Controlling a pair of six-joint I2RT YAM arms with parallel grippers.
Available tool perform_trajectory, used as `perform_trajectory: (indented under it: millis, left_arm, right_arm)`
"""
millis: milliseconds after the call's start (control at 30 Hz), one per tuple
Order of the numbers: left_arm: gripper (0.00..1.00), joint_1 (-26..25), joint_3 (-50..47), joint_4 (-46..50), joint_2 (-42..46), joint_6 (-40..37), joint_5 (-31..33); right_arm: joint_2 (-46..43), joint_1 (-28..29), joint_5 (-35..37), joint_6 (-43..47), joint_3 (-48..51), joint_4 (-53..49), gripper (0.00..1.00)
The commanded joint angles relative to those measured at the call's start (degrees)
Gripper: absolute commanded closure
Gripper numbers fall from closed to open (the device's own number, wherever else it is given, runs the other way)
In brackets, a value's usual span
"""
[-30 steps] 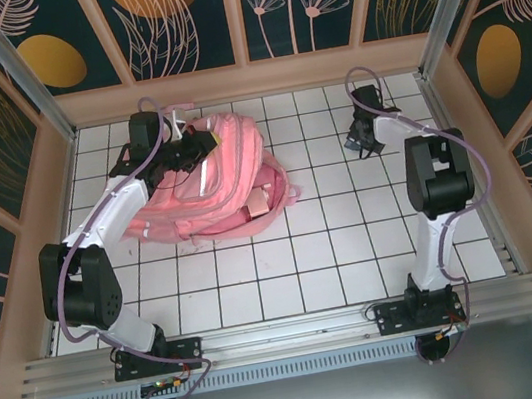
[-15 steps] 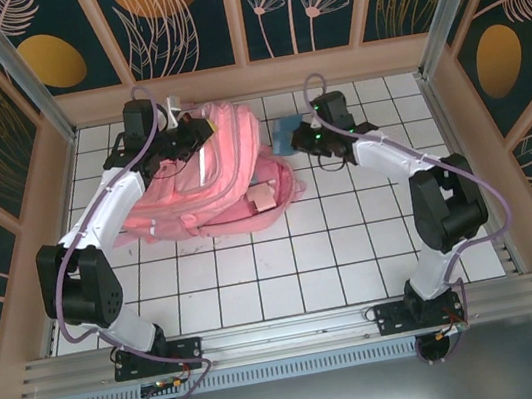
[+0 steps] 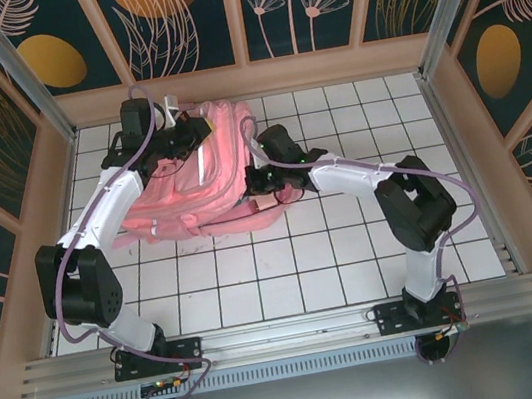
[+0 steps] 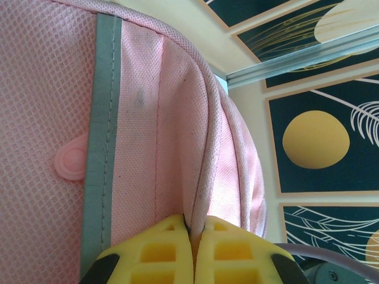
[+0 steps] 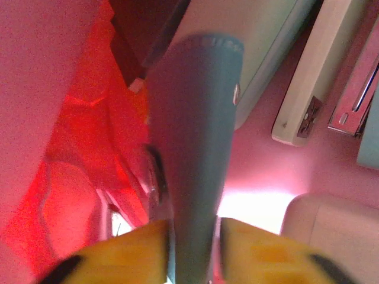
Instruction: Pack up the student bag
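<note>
The pink student bag (image 3: 184, 192) lies at the back left of the white tiled table. My left gripper (image 3: 196, 129) is shut on a fold of its upper rim; in the left wrist view the yellow fingers (image 4: 193, 228) pinch the pink seam (image 4: 201, 177) tightly. My right gripper (image 3: 255, 179) reaches into the bag's mouth from the right. In the right wrist view a flat blue item (image 5: 195, 118) stands between the right gripper's (image 5: 192, 236) fingers inside the red-lit bag interior (image 5: 59, 89), with thin gaps on both sides, so the jaws are slightly open.
Inside the bag, beyond the blue item, lie a pale green flat thing (image 5: 266, 41), a cream block (image 5: 308, 77) and a pink piece with a metal clip (image 5: 355, 100). Wooden walls (image 3: 247, 79) enclose the table; a metal rail (image 3: 287, 333) runs along its near edge.
My right arm swung left from the back right corner, carrying the blue item into the bag's mouth, and its jaws have parted. The left gripper keeps its hold on the rim.
</note>
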State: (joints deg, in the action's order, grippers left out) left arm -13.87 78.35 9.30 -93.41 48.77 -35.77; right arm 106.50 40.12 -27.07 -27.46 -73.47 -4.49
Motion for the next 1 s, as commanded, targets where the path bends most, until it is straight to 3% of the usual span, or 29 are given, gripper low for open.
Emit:
perform_trajectory:
  millis: [0,67,133,600,967]
  left_arm:
    - [1.0,0.19,2.26,-5.87,2.17,0.54,-3.08]
    - [1.0,0.21,1.95,-5.87,2.33,0.45,-3.12]
    - [1.0,0.19,1.73,-5.79,2.35,0.27,-3.17]
    - [1.0,0.07,-1.69,-5.77,2.78,-0.51,-3.51]
    - [1.0,-1.13,-2.44,-6.24,1.81,-0.17,-3.34]
  right_arm:
    - [0.29,1.23,0.25,3.64,-1.71,-2.85,0.53]
    - [-0.95,0.95,1.91,3.69,-1.47,-2.55,0.36]
    - [-2.21,0.51,3.01,3.82,-1.42,-2.45,0.29]
    - [-12.55,-10.84,9.54,1.1,9.53,0.48,0.36]
    - [5.11,-13.05,16.01,7.37,-2.1,-8.87,0.36]
